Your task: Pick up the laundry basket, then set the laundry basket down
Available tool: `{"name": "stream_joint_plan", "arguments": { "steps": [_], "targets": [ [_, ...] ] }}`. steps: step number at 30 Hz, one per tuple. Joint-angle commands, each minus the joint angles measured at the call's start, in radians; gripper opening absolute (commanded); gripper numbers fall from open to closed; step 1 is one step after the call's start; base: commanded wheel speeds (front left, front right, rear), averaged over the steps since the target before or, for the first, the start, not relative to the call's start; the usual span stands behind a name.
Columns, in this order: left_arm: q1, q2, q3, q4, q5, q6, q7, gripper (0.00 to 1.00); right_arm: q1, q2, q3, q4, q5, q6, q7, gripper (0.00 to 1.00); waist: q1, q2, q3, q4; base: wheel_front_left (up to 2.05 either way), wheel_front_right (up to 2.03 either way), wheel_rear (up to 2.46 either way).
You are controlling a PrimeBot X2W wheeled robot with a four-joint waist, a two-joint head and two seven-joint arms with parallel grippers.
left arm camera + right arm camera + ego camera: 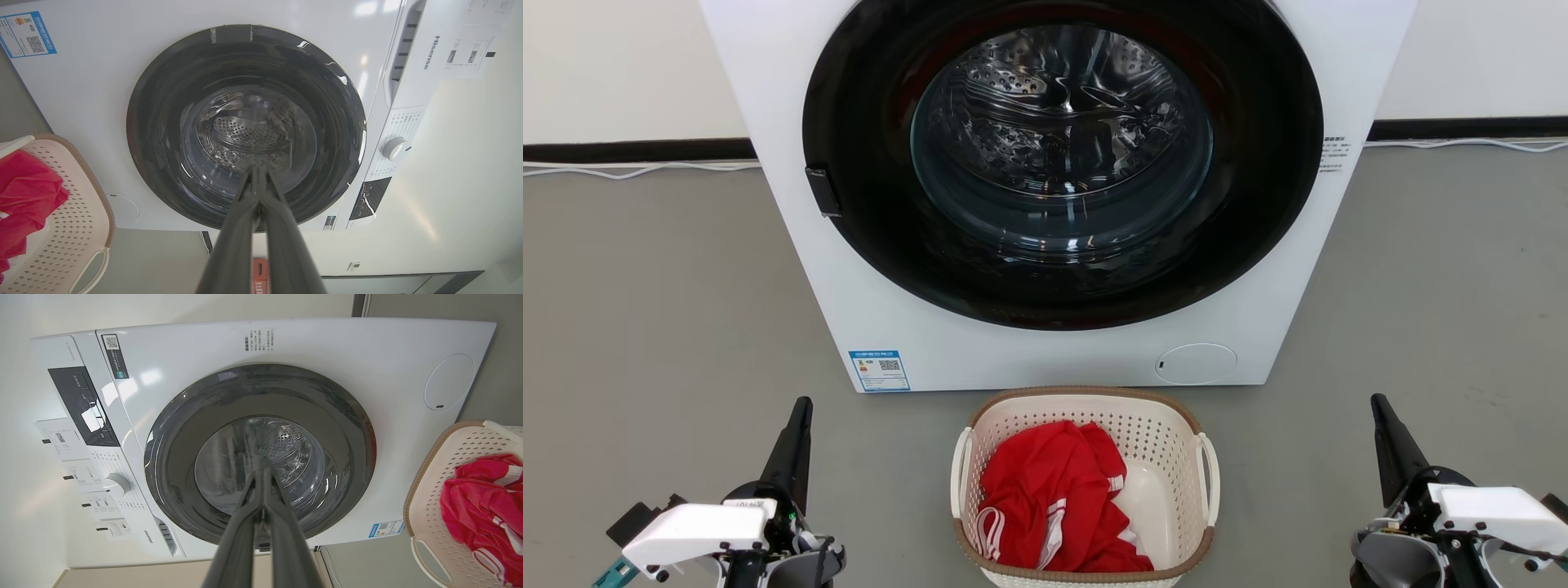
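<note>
Hisense on the washing machine [245,122] (lettering sideways), blue sticker [26,34] illegible

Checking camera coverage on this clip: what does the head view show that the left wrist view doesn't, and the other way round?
Head view's own: the right gripper, shut, at lower right, and a cable along the wall. Left wrist view's own: a white dial, a dark display and the brand name. Shared: the washing machine with its round door, the laundry basket holding a red garment, the blue label, and the left gripper, shut.
</note>
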Motion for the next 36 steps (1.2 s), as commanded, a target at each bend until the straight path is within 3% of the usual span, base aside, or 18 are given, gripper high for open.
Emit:
{"name": "stream_joint_plan", "arguments": {
  "steps": [1,13,14,21,26,36],
  "targets": [
    [-0.017,0.015,0.030,-0.030,-0.005,-0.006,0.006,0.00,-0.023,-0.004,0.019,-0.031,0.007,0.007,0.007,0.00,0.0000,0.0000,0.000,0.000,0.00,0.00,0.00],
    [-0.017,0.015,0.030,-0.030,-0.005,-0.006,0.006,0.00,-0.023,-0.004,0.019,-0.031,0.007,0.007,0.007,0.00,0.0000,0.0000,0.000,0.000,0.00,0.00,0.00],
    [0.001,-0.001,0.000,0.004,0.000,0.000,-0.001,1.00,0.001,0.000,0.001,0.004,0.000,0.000,0.000,1.00,0.0000,0.0000,0.000,0.000,0.00,0.00,0.00],
    [0.006,-0.001,-0.014,-0.002,-0.007,0.000,-0.020,1.00,0.006,0.000,0.019,-0.004,0.000,0.000,-0.018,1.00,0.0021,0.0000,-0.001,0.001,0.00,0.00,0.00],
    [0.012,0.000,-0.025,-0.013,-0.010,0.000,-0.035,1.00,0.010,0.000,0.035,-0.012,-0.010,0.000,-0.034,1.00,0.0001,0.0000,0.001,0.002,0.00,0.00,0.00],
    [0.018,0.001,-0.038,-0.019,0.053,-0.001,-0.068,1.00,0.011,-0.002,0.059,-0.021,-0.092,0.001,-0.066,1.00,0.0000,0.0000,0.003,0.004,0.00,0.00,0.00]
  ]
}}
